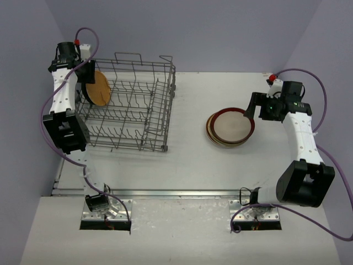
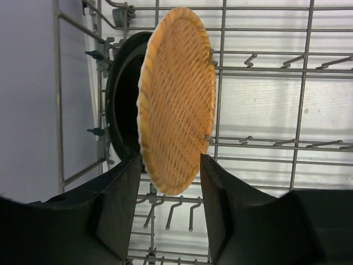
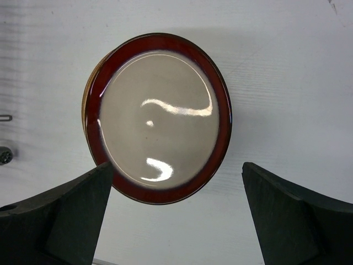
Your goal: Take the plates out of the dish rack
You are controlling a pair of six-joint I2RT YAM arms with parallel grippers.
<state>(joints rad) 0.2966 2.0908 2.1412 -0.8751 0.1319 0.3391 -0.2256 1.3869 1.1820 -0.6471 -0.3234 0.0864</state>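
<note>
A: Our left gripper [image 2: 169,161] is part open around the near rim of the tan plate [image 2: 176,94], which stands on edge at the dish rack's [image 2: 300,99] left end, beside the black plate [image 2: 124,99].

B: So we pull along its face, up and out?

A: We think so. Our right gripper [image 3: 176,167] hangs wide open over the stacked red-rimmed plate [image 3: 160,116], well apart from the rack.

Our white-and-black left arm [image 1: 62,102] stretches to the far side along the left edge. Its black two-finger left gripper [image 2: 169,165] is partly closed, its fingers apart on either side of the lower edge of a round tan woven-look plate [image 2: 176,99]. Our white-and-black right arm [image 1: 302,138] folds at its near-right elbow and reaches away. Its right gripper [image 3: 176,171] faces down over the surface, jaws spread wide.
</note>
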